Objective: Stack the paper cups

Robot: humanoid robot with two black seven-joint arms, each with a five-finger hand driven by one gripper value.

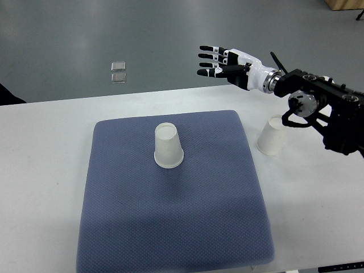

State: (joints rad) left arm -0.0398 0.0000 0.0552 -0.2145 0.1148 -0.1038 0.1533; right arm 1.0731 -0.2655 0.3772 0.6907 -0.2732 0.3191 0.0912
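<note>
One white paper cup (168,147) stands upside down on the blue-grey mat (176,216), near the mat's far middle. A second white paper cup (272,136) stands upside down on the white table just right of the mat, partly behind my right arm. My right hand (216,61) is raised above the table's far edge, well up and left of that second cup, fingers spread and holding nothing. The left arm does not show.
The white table (45,170) runs across the view; grey floor lies beyond its far edge. Two small clear squares (118,71) lie on the floor. A dark shape (7,95) sits at the left edge.
</note>
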